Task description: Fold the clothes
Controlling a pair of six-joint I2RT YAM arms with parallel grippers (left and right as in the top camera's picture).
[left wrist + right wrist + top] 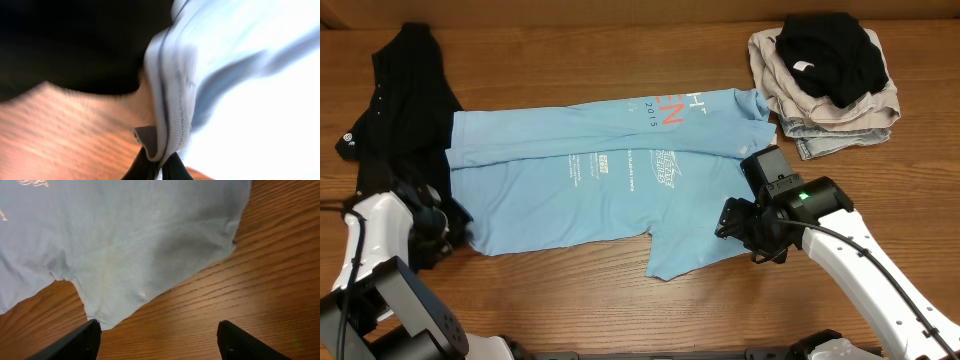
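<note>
Wood-grain surface fills the overhead view, and the light blue T-shirt lies spread across its middle, its upper strip folded over so that white and red-orange lettering shows near the top edge. A black shirt with a small white logo lies crumpled at the far left, touching the T-shirt's left edge. A pile of folded clothes, beige with a black piece on top, sits at the upper right, just beside the T-shirt's corner. The left tool is at the T-shirt's lower left corner, while the right tool is low over the surface just beside the T-shirt's right edge, near a sleeve. From the left wrist, much blurred, the left tool has its dark fingers pressed together on a bunched hem of the T-shirt, with the black shirt behind and bare surface below. From the right wrist, the right tool stands spread wide, its two fingers holding nothing, above bare surface. The T-shirt lies flat ahead of it, a hem corner close by one finger; whether they touch I cannot tell.
</note>
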